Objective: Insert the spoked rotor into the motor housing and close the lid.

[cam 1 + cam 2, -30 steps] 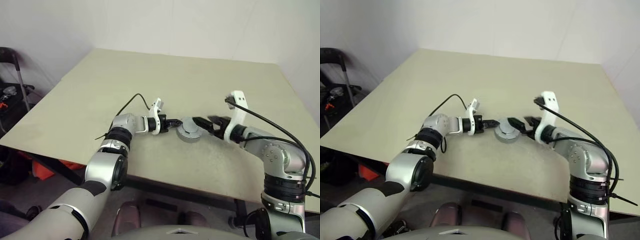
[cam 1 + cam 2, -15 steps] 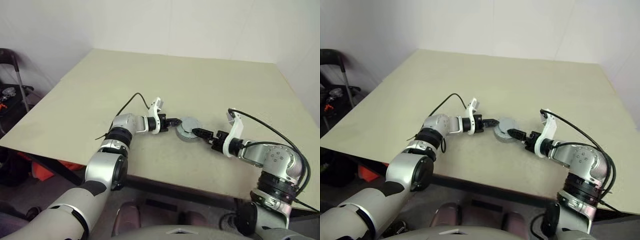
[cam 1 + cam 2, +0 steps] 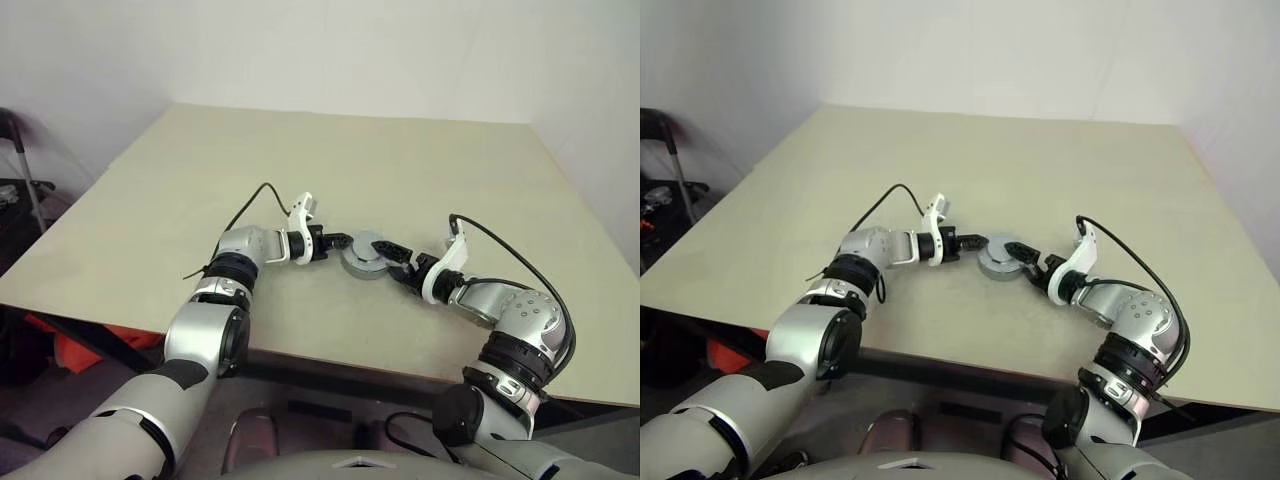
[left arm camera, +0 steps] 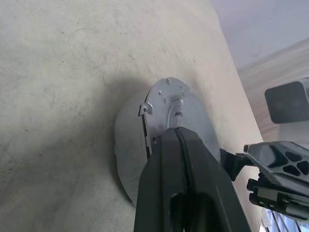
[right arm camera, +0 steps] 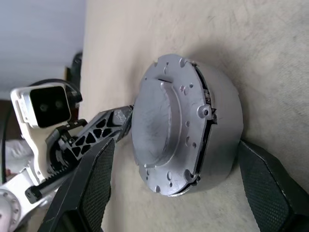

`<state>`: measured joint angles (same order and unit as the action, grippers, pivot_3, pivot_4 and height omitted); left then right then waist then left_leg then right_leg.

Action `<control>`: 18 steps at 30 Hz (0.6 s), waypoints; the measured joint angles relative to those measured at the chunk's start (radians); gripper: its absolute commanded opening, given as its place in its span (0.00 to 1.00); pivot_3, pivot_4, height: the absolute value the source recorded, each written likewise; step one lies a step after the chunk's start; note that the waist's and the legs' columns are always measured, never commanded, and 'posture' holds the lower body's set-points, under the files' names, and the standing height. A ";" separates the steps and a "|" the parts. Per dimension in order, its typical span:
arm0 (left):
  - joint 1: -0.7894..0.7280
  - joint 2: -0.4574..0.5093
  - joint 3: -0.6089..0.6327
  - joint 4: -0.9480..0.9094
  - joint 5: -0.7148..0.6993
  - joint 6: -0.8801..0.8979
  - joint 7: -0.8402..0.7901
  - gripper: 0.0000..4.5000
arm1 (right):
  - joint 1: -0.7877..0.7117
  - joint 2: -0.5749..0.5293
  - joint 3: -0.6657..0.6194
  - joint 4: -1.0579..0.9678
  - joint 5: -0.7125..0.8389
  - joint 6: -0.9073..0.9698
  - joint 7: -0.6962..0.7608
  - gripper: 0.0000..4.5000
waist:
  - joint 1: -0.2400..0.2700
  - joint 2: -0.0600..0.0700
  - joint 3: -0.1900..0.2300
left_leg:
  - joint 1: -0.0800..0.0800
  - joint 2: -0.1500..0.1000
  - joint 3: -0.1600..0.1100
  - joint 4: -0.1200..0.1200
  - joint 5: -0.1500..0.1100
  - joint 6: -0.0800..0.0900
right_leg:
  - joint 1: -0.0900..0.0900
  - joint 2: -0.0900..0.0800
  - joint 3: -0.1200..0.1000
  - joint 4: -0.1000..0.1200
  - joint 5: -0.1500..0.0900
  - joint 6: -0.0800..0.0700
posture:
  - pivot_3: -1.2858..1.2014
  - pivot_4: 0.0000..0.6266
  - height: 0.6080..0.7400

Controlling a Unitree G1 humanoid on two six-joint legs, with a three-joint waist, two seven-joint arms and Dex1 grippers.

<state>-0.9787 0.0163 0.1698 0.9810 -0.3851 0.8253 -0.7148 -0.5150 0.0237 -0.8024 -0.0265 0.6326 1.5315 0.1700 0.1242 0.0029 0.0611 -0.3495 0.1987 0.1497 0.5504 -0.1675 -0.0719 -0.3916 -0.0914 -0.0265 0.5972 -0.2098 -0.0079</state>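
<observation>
Overhead, pale walls [image 3: 330, 50] frame a beige table [image 3: 400, 160].

We see a pale beige, matte tabletop [image 3: 400, 160] with a straight front edge and faint scuffs on its surface. One thing rests directly on it: a short round grey metal motor housing [image 3: 366, 257], capped by a flat grey disc lid [image 5: 166, 128] (notches in the rim, small holes), sitting near the front, roughly mid-width.

Matte silver-grey motor housing [image 5: 212, 125] and grey lid [image 5: 166, 125] sit on a plain beige table [image 3: 400, 160]. Both grippers' fingers [image 5: 89, 193] are black, with white wrist mounts.
</observation>
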 measured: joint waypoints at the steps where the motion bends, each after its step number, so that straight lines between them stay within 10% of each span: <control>1: -0.002 0.002 0.000 0.000 0.002 -0.001 0.000 0.00 | -0.008 0.013 -0.013 0.004 0.000 0.000 -0.009 0.99 | -0.002 0.000 0.000 | 0.000 0.000 0.000 -0.002 0.000 0.000 | 0.000 0.000 0.000 -0.001 0.000 0.000 | 0.52 0.00 1.00; 12: -0.018 0.008 0.016 0.007 0.013 -0.033 0.005 0.00 | -0.065 0.087 -0.016 0.042 -0.001 -0.014 -0.043 0.99 | -0.005 0.000 0.000 | -0.003 0.008 0.000 -0.009 0.001 -0.001 | -0.011 0.012 -0.001 -0.002 0.008 -0.015 | 0.52 0.00 1.00; 18: -0.022 0.008 0.021 0.022 0.013 -0.041 0.009 0.00 | -0.061 0.081 0.009 0.073 -0.018 -0.049 -0.061 0.63 | -0.003 0.000 0.000 | -0.002 0.008 0.000 -0.008 0.001 -0.001 | -0.011 0.012 -0.001 -0.002 0.008 -0.018 | 0.52 0.00 1.00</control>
<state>-1.0006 0.0244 0.1906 1.0026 -0.3717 0.7844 -0.7060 -0.5756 0.1042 -0.7934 0.0470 0.6147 1.4824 0.1092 0.1216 0.0030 0.0611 -0.3518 0.2063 0.1499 0.5421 -0.1666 -0.0730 -0.4023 -0.0797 -0.0277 0.5949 -0.2022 -0.0258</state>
